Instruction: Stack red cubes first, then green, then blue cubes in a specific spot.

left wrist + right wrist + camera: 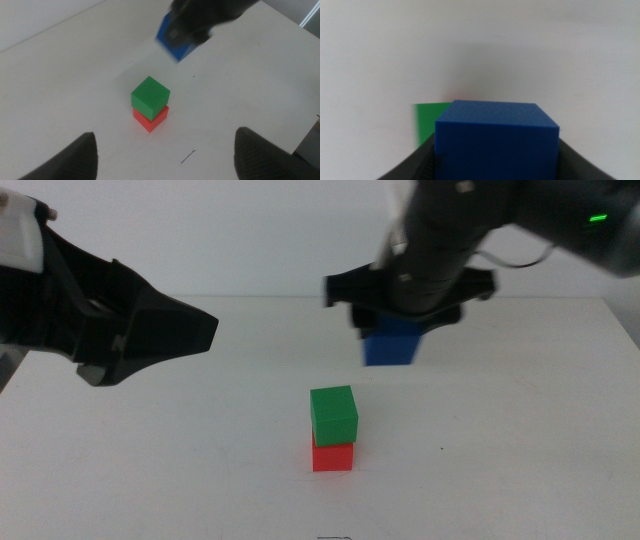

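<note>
Right gripper [392, 332] clamped on blue cube [390, 346], held above the white table [520, 440], to the right of the stack: green cube [334, 415] atop red cube [332, 456] (slightly skewed). Left gripper [165, 150] spread, empty, hovering.

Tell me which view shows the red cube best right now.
Left wrist view: the red cube shows two faces under the green cube. The middle view shows only its front face; the right wrist view barely shows it behind the blue cube.

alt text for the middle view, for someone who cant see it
The right gripper holds a blue cube above the white table, to the right of a green cube stacked on a red cube. The left gripper hangs at left.
</note>
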Motion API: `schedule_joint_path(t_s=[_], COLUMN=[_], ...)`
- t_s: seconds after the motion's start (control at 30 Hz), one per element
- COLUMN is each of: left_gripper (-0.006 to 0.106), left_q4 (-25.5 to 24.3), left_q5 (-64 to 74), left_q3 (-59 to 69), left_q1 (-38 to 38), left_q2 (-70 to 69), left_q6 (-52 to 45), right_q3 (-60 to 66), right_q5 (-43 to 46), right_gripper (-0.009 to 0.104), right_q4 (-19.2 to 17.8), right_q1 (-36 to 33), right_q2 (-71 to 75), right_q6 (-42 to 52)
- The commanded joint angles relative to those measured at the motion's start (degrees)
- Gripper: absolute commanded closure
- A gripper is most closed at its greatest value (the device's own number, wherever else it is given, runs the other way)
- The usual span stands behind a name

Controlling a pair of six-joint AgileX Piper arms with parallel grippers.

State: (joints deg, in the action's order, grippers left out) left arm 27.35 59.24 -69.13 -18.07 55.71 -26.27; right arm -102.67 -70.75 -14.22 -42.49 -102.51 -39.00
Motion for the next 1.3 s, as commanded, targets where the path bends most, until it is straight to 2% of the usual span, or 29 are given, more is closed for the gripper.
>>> schedule_joint_path(t_s=[0.0,0.23,0.73,1.27], left_gripper=[0.007,0.007,0.007,0.007], left_q4=[2.3,2.3,2.3,2.3], left_q5=[-3.3,-3.3,-3.3,-3.3], left_q3=[-1.3,-1.3,-1.3,-1.3], left_q1=[-0.1,-0.1,-0.1,-0.1], left_q2=[-0.6,-0.6,-0.6,-0.6], left_q6=[0.2,0.2,0.2,0.2], right_q3=[-4.4,-5.4,-5.4,-5.4], right_q5=[-3.8,-2.5,2.9,4.3], right_gripper=[0.096,0.096,0.096,0.096], right_q4=[-0.3,1.4,2.3,0.4], right_q1=[-1.3,-3.0,-4.2,-4.1], right_q2=[0.1,-5.4,-8.7,-9.9], right_q6=[-1.4,-2.3,-3.3,-4.1])
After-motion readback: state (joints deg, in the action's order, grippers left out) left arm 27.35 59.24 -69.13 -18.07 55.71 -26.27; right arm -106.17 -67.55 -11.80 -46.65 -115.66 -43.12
